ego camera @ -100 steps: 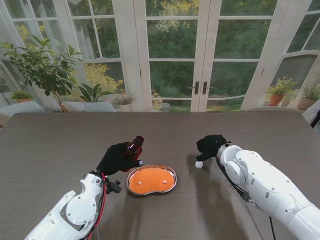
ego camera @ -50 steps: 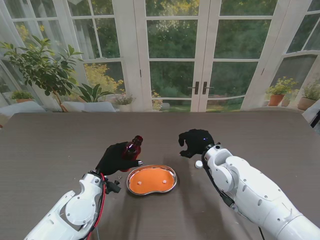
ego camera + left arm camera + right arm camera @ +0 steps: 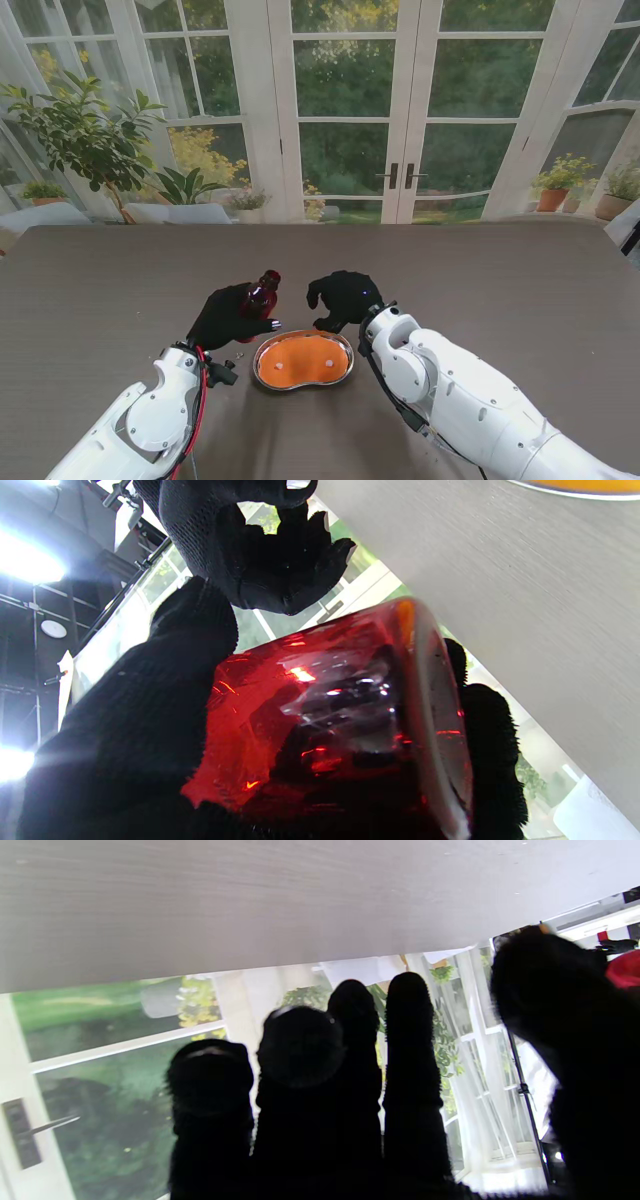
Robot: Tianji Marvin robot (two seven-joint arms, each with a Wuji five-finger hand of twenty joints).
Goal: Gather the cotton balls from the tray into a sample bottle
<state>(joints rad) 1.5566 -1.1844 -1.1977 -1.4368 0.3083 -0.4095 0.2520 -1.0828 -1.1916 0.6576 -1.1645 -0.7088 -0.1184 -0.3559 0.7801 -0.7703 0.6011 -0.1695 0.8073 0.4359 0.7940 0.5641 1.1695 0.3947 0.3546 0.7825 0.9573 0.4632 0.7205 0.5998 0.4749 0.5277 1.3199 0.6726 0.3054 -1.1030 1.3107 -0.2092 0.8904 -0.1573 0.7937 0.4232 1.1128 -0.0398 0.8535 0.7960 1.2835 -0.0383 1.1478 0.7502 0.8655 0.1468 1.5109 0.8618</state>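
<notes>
The kidney-shaped steel tray (image 3: 262,352) with an orange inside lies near me at the table's middle. Two small white cotton balls (image 3: 279,366) (image 3: 327,361) rest in it. Just left of the tray, my left hand (image 3: 232,316) is shut on a dark red sample bottle (image 3: 262,292), held tilted with its mouth up. The bottle (image 3: 325,720) fills the left wrist view. My right hand (image 3: 343,296) hovers open over the tray's far rim, fingers (image 3: 407,1040) spread and curled, holding nothing. It is close to the bottle without touching it.
The brown table (image 3: 500,270) stretches far to both sides. My right forearm (image 3: 450,385) crosses the table right of the tray and covers the spot where a loose white bottle cap lay. Glass doors and potted plants stand beyond the far edge.
My right hand has swung left, from beside a white bottle cap on the table to above the tray's far rim. The left hand and bottle have barely shifted.
</notes>
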